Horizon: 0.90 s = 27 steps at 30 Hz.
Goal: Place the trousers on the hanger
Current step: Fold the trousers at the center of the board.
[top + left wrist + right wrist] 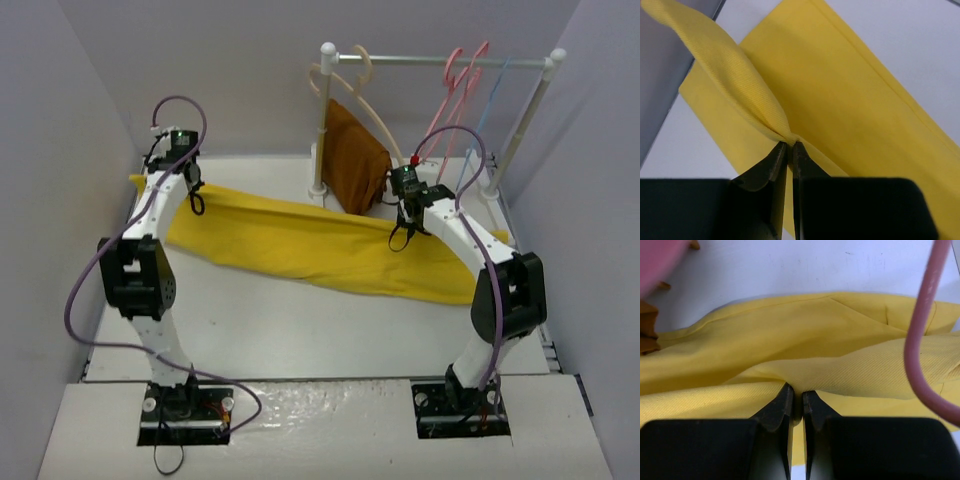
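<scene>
The left gripper is over the far left of the table. In the left wrist view its jaws are pressed together on a raised fold of the trousers, and the cloth pulls up into a ridge at the fingertips.

The trousers lie flat on the table as one long yellow band. Its long axis runs from the far left, under the left gripper, to the nearer right, where it ends beside the right arm's elbow. Which end is the waist cannot be told.

The right gripper is over the band's far edge, right of centre. Its jaws are also clamped tight, pinching a crease of the trousers between its fingertips.

Behind, a white rail crosses the far side of the table. From left to right it carries a beige hanger with a rust-brown cloth, the hanger beside its pink twin, and a light blue hanger. The rust-brown cloth hangs down right by the trousers' far edge.
</scene>
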{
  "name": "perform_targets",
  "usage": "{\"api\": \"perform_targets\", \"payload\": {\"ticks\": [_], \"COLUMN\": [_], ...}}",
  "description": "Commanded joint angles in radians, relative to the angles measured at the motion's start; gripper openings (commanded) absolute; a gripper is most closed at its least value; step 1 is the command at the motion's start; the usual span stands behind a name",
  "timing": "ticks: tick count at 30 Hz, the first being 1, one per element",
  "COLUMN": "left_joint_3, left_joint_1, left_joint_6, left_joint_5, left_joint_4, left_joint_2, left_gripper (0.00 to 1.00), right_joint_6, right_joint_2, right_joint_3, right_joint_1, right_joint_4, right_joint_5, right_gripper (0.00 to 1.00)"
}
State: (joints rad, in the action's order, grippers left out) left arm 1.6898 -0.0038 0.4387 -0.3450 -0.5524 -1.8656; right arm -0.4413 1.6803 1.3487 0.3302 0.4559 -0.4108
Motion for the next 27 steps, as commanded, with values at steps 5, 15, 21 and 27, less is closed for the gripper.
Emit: {"api": "perform_targets", "payload": {"ticks": [5, 15, 21, 27], "left_joint_3": [0.336, 0.427, 0.239, -0.045], "left_joint_1": [0.03, 0.021, 0.015, 0.015], "left_joint_6": [-0.118, -0.11, -0.058, 0.015], "left_joint_5": [-0.266, -0.216, -0.152, 0.003], "left_joint_4": [0.079, 0.077, 0.12, 0.027], "left_joint_2": [-0.236, -0.232, 0.036, 0.363], "left_gripper": [0.05, 0.79, 0.87, 0.9], "right_joint_6": [0.106, 0.131, 0.08, -0.029], "right_joint_2": [0.078, -0.029, -0.182, -0.258], "right_joint_3": [0.026, 0.047, -0.028, -0.182], "right_joint_1": [-0.095, -0.048, 0.099, 0.33], "right_joint_4": [0.019, 0.018, 0.013, -0.061], "right_joint_5": [-0.231, -0.118, -0.013, 0.024], "right_gripper": [0.04, 0.59, 0.76, 0.79]}}
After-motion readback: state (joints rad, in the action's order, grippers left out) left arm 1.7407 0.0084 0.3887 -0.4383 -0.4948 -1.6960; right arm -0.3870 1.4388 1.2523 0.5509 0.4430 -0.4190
